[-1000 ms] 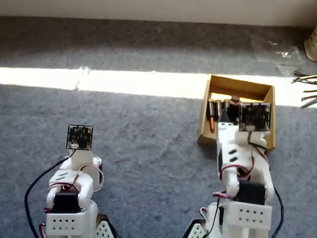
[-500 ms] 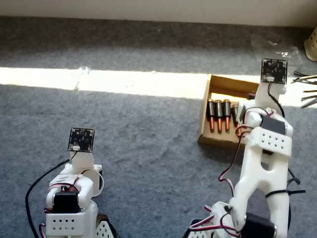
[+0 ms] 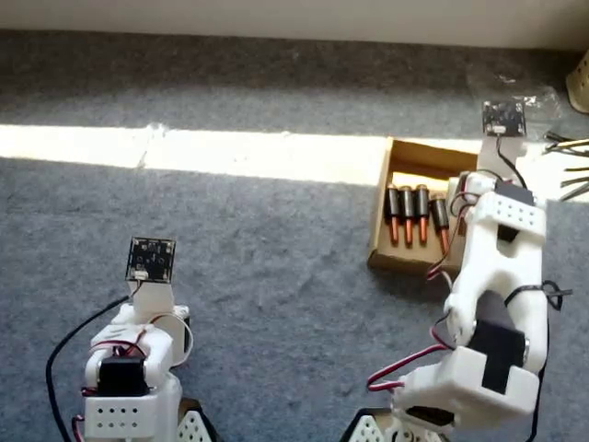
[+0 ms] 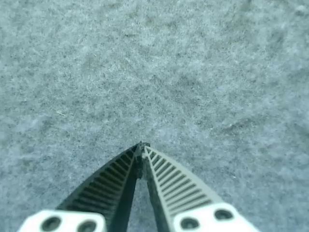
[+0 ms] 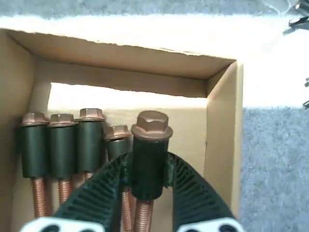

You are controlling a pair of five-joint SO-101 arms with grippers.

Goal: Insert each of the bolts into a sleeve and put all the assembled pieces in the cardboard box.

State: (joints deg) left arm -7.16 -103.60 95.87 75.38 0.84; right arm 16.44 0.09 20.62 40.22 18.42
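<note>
The cardboard box (image 3: 402, 157) (image 5: 222, 125) lies on the grey carpet at the right. Several assembled pieces (image 3: 409, 215) (image 5: 63, 145), copper bolts in dark sleeves, lie side by side in it. My right gripper (image 5: 148, 163) hangs over the box's right part, shut on one more bolt in its sleeve (image 5: 150, 154), held above the box floor beside the last lying piece (image 5: 116, 142). The right arm (image 3: 497, 239) stretches over the box's near right corner. At the near left, the left gripper (image 4: 142, 148) is shut and empty above bare carpet, under its arm (image 3: 138, 341).
A bright strip of sunlight (image 3: 230, 152) crosses the carpet, reaching the box's far end. Loose metal parts (image 3: 571, 166) (image 5: 298, 21) and a clear plastic bag (image 3: 515, 92) lie beyond the box at the far right. Open carpet spreads between the two arms.
The right arm has stretched forward over the box, its wrist going from the box's near part to beyond its far right corner. The left arm has stayed put.
</note>
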